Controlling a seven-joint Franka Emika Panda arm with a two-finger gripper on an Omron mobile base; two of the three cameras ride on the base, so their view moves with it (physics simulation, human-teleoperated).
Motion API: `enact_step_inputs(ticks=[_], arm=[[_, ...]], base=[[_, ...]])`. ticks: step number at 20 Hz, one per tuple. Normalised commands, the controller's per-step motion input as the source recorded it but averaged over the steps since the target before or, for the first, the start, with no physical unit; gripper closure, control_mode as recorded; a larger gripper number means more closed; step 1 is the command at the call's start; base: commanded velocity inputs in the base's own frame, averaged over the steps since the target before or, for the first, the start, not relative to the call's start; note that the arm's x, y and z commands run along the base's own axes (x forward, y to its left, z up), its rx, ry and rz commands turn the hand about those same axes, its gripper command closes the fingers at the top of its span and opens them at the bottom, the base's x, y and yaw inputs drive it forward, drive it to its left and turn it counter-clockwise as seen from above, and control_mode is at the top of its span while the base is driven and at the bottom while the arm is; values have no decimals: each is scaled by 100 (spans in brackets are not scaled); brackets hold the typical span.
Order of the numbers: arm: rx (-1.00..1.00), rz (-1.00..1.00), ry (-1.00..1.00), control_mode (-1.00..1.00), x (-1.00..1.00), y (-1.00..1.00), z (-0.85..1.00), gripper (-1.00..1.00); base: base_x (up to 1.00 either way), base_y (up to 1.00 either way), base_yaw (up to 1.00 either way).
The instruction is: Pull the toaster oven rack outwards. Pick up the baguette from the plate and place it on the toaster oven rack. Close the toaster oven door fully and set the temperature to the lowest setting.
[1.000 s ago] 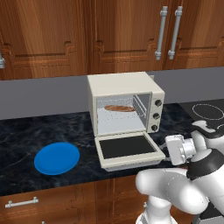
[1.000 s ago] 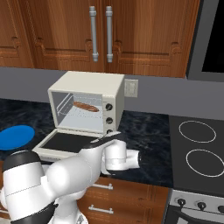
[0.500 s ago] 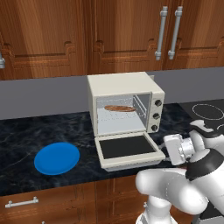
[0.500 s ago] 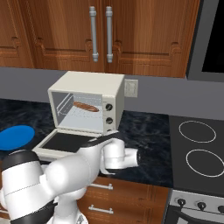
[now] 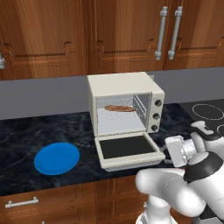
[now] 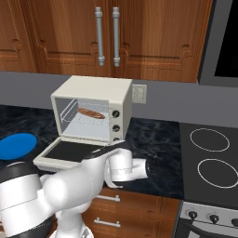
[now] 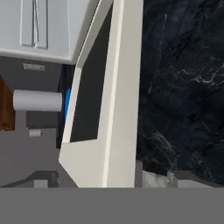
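The dark marbled worktop (image 5: 26,135) runs beneath brown wooden cabinets (image 5: 43,35), with a black stovetop (image 6: 211,162) at its right end. On it stands the cream-white toaster oven (image 5: 124,103), pushed back toward the grey wall, three round knobs down its right front panel. The toaster oven door (image 5: 127,148) lies dropped flat open toward the worktop edge, dark glass pane facing up. To the left of the oven, well apart from it, sits the round blue plate (image 5: 57,158), bare on top. Inside the cavity the silvery toaster oven rack (image 6: 88,120) carries the baguette (image 5: 119,108), which lies lengthwise across it in the upper half of the opening. The white arm bends low in front of the worktop, its hand near the door's front right corner. In the hand view the pincer (image 7: 109,177) has its two dark tips spread wide, one on each side of the door's pale front edge (image 7: 118,109), holding nothing.
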Motion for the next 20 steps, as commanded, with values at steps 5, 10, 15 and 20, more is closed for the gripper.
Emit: enact_step_inputs(ticks=[5,10,15,20], arm=[[0,0,0,-100,-35,0,0,-100],[0,0,0,-100,0,0,0,-100],[0,-1,0,-100,23,0,0,-100],[0,-10,0,-100,36,0,0,-100]], base=[[0,0,0],[0,0,0],[0,0,0],[0,0,0]])
